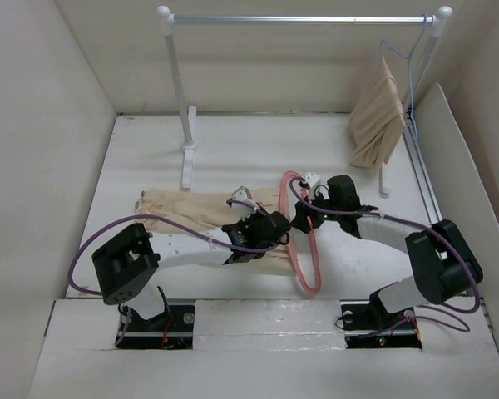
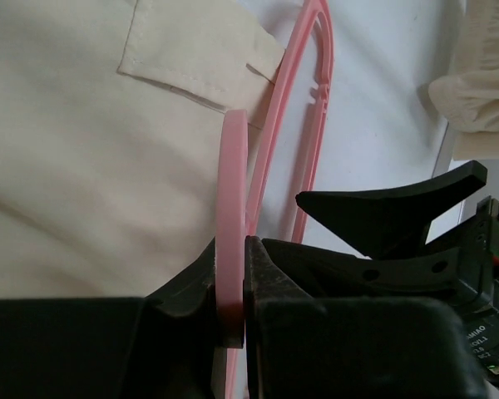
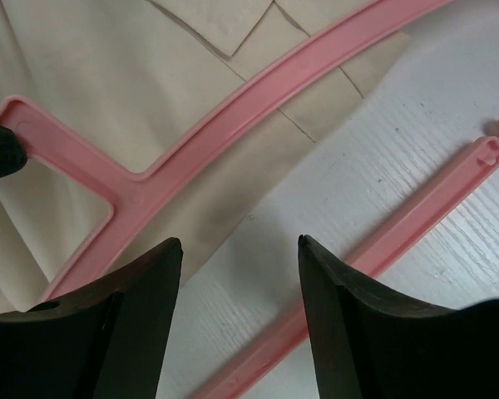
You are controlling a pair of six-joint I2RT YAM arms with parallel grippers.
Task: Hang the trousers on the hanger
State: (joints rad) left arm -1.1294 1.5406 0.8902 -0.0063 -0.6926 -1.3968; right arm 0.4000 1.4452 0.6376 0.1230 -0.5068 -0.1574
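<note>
The beige trousers [image 1: 191, 214] lie flat on the white table, their pocket flap showing in the left wrist view [image 2: 191, 50]. The pink hanger [image 1: 316, 266] lies at their right end, partly over the cloth. My left gripper [image 1: 279, 226] is shut on a flat pink bar of the hanger [image 2: 231, 274]. My right gripper [image 1: 303, 218] is open just right of it. In the right wrist view it [image 3: 239, 245] hovers over bare table between the hanger's shoulder bar [image 3: 233, 108] and its lower bar [image 3: 416, 224], holding nothing. The trousers [image 3: 108, 75] lie under the shoulder bar.
A white clothes rail [image 1: 299, 18] on two stands spans the back. A small bunched beige cloth [image 1: 378, 116] hangs from a thin blue wire hanger [image 1: 409, 58] at its right end. White walls [image 1: 41, 150] enclose the table on three sides.
</note>
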